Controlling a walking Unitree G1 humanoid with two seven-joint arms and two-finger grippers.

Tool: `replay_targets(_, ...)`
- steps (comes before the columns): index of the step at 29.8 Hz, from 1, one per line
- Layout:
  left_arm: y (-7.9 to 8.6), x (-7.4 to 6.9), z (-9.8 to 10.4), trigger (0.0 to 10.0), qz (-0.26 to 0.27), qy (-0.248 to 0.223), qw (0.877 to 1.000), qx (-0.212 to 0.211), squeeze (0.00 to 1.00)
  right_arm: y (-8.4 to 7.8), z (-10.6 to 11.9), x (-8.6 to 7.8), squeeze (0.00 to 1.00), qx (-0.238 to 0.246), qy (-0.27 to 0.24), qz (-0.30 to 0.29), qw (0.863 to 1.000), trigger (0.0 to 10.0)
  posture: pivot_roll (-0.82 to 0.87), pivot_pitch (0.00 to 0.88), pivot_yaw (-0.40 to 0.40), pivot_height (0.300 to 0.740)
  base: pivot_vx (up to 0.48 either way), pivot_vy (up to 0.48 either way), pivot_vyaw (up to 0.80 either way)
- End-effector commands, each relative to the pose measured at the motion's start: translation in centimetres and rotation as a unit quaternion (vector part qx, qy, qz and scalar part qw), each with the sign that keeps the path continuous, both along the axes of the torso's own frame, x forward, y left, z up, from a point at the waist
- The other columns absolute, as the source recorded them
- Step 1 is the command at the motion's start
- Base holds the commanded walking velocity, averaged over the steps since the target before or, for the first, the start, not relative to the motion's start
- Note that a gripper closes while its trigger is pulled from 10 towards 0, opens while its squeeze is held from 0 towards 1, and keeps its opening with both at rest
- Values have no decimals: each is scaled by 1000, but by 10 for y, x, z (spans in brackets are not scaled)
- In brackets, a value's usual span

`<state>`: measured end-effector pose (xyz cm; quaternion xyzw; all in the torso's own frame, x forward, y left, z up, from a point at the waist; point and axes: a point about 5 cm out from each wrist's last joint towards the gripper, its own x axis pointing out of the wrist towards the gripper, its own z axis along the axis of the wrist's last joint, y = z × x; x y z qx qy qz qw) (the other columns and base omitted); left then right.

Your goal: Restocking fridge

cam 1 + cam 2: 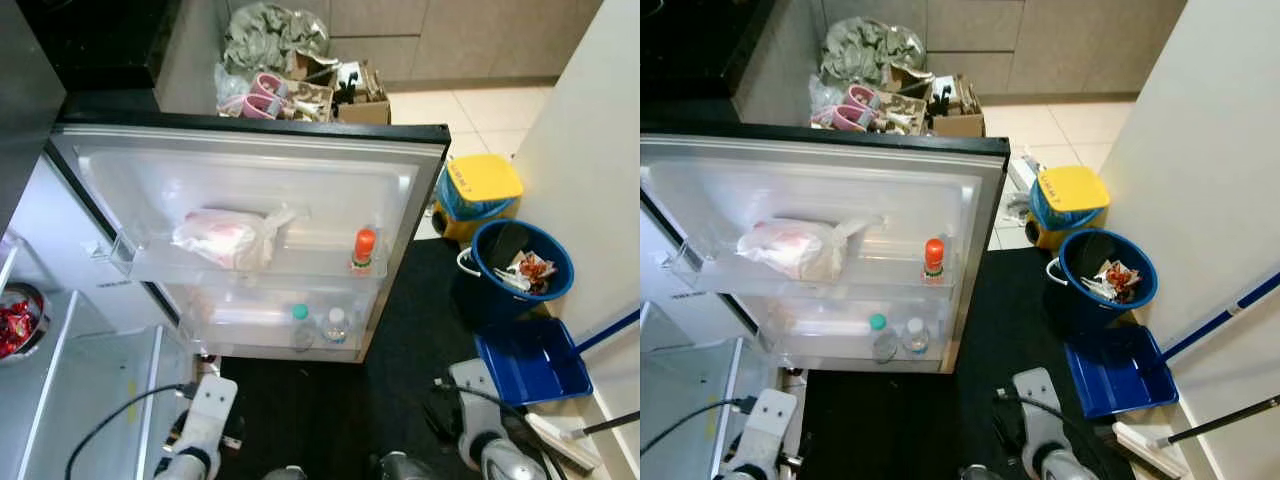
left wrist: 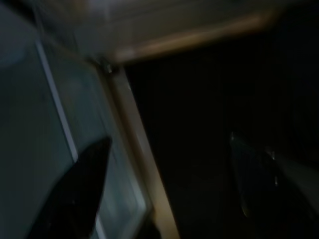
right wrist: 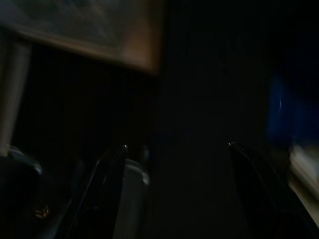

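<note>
Two bottles (image 1: 318, 327) low in fridge door (image 1: 250, 190) | red-capped bottle (image 1: 364, 249) above

A dark mat (image 1: 400, 330) covers the near floor, pale tiles (image 1: 480, 110) lie beyond toward beige cabinets (image 1: 440, 40) along the far wall, a white wall (image 1: 590, 170) runs down the right with a blue bucket (image 1: 520, 270), yellow-lidded bin (image 1: 480, 195) and blue dustpan (image 1: 530, 360) beside it.

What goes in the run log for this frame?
fridge door: open | door shelves: bag, bottles | left gripper: open, moving | right gripper: open, moving
</note>
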<state>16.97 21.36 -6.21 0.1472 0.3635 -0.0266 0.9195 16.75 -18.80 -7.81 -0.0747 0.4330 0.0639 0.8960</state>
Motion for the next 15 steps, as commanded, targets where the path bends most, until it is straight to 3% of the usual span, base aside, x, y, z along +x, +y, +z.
replay_targets(1,0,-17,-14,10000,2,41,999,14,0,-1,-13,-21,0,-25,38,10,999,10000,-20,96,-30,740,0,0,0)
replay_targets(6,6,-24,-19,10000,1,63,998,31,0,3,-16,-28,0,-29,46,39,998,10000,-27,92,-30,740,0,0,0)
replay_targets(15,12,-25,-24,10000,8,76,996,40,0,-6,-18,-27,0,-40,46,8,998,10000,-29,86,-30,740,0,0,0)
